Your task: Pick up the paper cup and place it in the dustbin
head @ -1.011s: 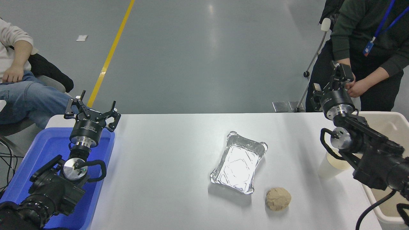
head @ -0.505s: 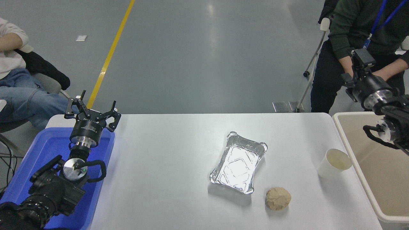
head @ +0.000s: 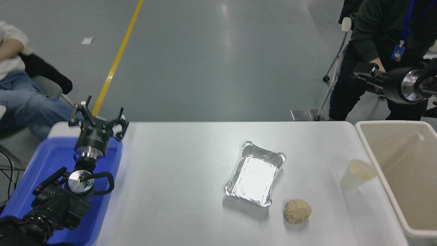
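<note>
Whereas a second ago the right arm lay low over the paper cup (head: 357, 174), it has since swung up and away, its hand (head: 362, 74) now high at the far right edge in front of a person; whether it is released or clenched cannot be told. The cup stands untouched on the tabletop (head: 191, 164), just beside the dustbin (head: 382, 177), so pickup has not begun. The left hand (head: 98, 120) rests released over the blue tray (head: 44, 171).
</note>
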Robot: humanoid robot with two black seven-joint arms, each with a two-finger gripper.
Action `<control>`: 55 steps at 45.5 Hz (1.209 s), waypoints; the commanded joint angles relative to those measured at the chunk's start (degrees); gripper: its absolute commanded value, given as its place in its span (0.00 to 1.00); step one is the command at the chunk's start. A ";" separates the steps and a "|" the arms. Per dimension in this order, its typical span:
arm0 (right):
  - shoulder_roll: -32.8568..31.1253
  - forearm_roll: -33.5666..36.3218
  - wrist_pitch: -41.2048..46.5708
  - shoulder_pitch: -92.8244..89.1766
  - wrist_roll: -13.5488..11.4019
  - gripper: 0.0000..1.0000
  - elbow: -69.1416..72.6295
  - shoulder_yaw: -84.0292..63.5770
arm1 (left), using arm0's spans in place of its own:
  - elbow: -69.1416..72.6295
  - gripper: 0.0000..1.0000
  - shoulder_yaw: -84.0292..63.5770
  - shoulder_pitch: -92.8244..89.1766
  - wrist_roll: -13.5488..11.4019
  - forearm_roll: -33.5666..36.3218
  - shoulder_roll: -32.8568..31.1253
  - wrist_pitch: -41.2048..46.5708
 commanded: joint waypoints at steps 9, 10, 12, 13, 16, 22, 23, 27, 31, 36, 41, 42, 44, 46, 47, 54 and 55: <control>3.75 -7.76 12.27 11.85 -2.40 1.00 12.10 -8.96 | 0.00 0.99 -0.03 -0.02 0.00 0.02 0.00 0.00; 3.93 -7.76 12.45 11.93 -2.40 1.00 12.54 -8.96 | 0.00 0.99 -0.03 -0.02 0.00 0.02 0.00 0.00; 3.93 -7.76 12.89 12.37 -2.40 1.00 13.77 -8.96 | 0.00 0.99 0.06 -0.02 0.09 0.02 0.00 0.00; 3.93 -7.76 13.15 12.63 -2.40 1.00 14.39 -8.96 | 0.00 0.99 0.06 -0.02 0.00 0.02 0.00 0.00; 3.84 -7.85 13.77 13.43 -2.40 1.00 16.32 -9.05 | 0.00 0.99 -0.03 -0.02 0.00 0.02 0.00 0.00; 3.76 -7.67 14.29 13.87 -2.40 1.00 17.21 -9.22 | 0.00 0.99 0.06 0.07 0.00 0.02 0.00 0.00; 3.76 -7.67 14.38 13.87 -2.40 1.00 17.21 -9.22 | 0.00 0.99 -0.03 -0.02 0.00 0.02 0.00 0.00; 3.49 -7.67 14.65 13.87 -2.40 1.00 17.73 -9.22 | 0.00 0.99 0.06 -0.02 0.00 0.02 0.00 0.00; 3.40 -7.67 15.52 13.87 -2.40 1.00 18.70 -9.14 | 0.00 0.99 0.06 0.07 0.09 0.02 0.00 0.00; 3.05 -7.67 16.05 13.52 -2.40 1.00 19.66 -8.52 | 0.00 0.99 -0.03 -0.02 0.00 0.02 0.00 0.00; 2.88 -7.67 16.05 12.81 -2.31 1.00 20.72 -8.17 | 0.00 0.99 0.06 -0.02 0.00 0.02 0.00 0.00; 2.88 -7.67 15.88 12.73 -2.31 1.00 20.72 -8.17 | 0.00 0.99 0.06 0.07 0.00 0.02 0.00 0.00; 2.88 -7.67 15.70 12.20 -2.31 1.00 20.55 -8.17 | 0.00 0.99 -0.03 -0.02 0.00 0.02 0.00 0.00; 2.79 -7.76 15.35 11.59 -2.31 1.00 20.20 -8.08 | 0.00 0.99 -0.03 -0.02 0.09 0.02 0.00 0.00; 2.79 -7.76 15.09 11.15 -2.31 1.00 20.02 -8.08 | 0.00 0.99 0.06 -0.02 0.00 0.02 0.00 0.00; -0.02 -7.85 12.98 6.49 -2.31 1.00 17.47 -7.12 | 0.00 0.99 0.06 0.07 0.00 0.02 0.00 0.00; -0.55 -7.85 12.45 5.53 -2.31 1.00 17.03 -6.94 | 0.00 0.99 -0.03 -0.02 0.00 0.02 0.00 0.00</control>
